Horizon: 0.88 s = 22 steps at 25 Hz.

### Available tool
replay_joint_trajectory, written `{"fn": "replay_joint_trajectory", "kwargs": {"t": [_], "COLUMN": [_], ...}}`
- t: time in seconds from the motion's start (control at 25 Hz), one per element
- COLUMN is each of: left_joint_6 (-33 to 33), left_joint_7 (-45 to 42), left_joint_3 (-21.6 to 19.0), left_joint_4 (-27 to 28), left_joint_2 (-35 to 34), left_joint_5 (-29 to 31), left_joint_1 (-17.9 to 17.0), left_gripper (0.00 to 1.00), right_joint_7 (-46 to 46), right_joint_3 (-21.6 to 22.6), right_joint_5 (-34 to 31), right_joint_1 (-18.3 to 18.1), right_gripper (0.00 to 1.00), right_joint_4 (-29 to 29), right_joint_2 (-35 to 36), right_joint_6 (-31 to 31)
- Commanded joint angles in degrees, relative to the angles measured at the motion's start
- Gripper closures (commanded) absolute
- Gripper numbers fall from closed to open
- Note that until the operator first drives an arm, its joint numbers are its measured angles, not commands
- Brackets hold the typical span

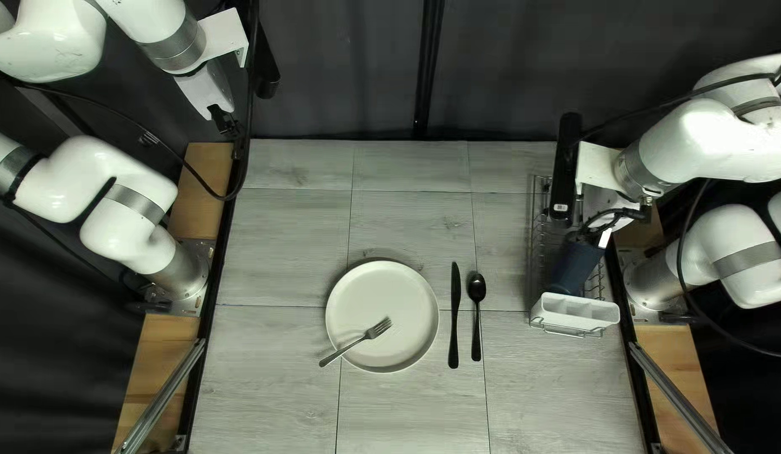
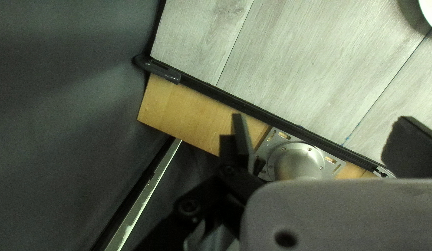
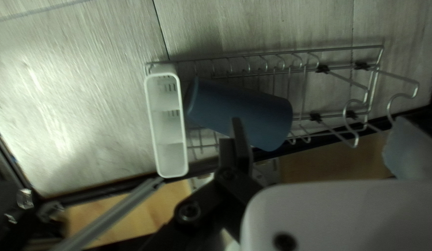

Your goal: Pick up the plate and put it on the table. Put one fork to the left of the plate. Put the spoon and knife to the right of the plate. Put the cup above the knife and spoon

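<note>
Worktop [image 1: 268, 403]: lt gry w/ wood-grain streaks & thin dk seam lines, blk edging [image 2: 271, 120]. Plate [image 1: 407, 332] off-wht. Fork [image 1: 354, 343] slvr-gry. Knife [image 1: 455, 328] & spoon [image 1: 477, 324] both blk. Cup [image 3: 244, 111] plain dk blue. Rack [image 3: 373, 93] slvr-gry, its caddy [image 3: 167, 148] wht. My L arm [image 1: 92, 172] & R arm [image 1: 705, 139]: wht w/ gry bands. Side boards [image 1: 201, 206] tan, faint grain. Curtain [image 1: 340, 71] dk gry.

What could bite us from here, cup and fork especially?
Cup lies on its side in the wire rack; the open right hand could snag wires on the way in, or set it down sideways.
White caddy sits close to the cup's end, so a sloppy lift may knock it.
Fork rests across the plate's rim; if nobody moves it, placement likely fails.
</note>
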Motion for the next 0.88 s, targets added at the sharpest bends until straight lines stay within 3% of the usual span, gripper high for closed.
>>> {"fn": "replay_joint_trajectory", "kwargs": {"t": [0.04,0.24,0.48,0.64,0.72,0.88], "left_joint_6": [0.0,0.0,0.0,0.0,0.0,0.0], "left_joint_7": [0.0,0.0,0.0,0.0,0.0,0.0], "left_joint_3": [0.0,0.0,0.0,0.0,0.0,0.0], "left_joint_4": [0.0,0.0,0.0,0.0,0.0,0.0], "left_joint_2": [0.0,0.0,0.0,0.0,0.0,0.0], "left_joint_5": [0.0,0.0,0.0,0.0,0.0,0.0], "left_joint_1": [0.0,0.0,0.0,0.0,0.0,0.0], "left_gripper": [0.00,0.00,0.00,0.00,0.00,0.00], "right_joint_7": [-13.4,-14.0,-23.9,-23.9,-23.5,-30.3], "right_joint_3": [-0.6,0.1,-1.6,-1.6,-0.2,-4.1], "right_joint_5": [-0.4,-1.0,-1.7,-1.7,-1.6,-3.7], "right_joint_1": [6.7,7.7,13.7,13.7,15.7,16.2], "right_gripper": [0.00,0.00,0.00,0.00,0.00,0.00], "right_joint_4": [-0.2,-2.8,-10.9,-10.9,-12.3,-16.3], "right_joint_2": [1.5,0.7,2.7,2.7,5.1,7.4], "right_joint_6": [5.0,3.0,-6.9,-6.9,-9.5,-15.7]}}
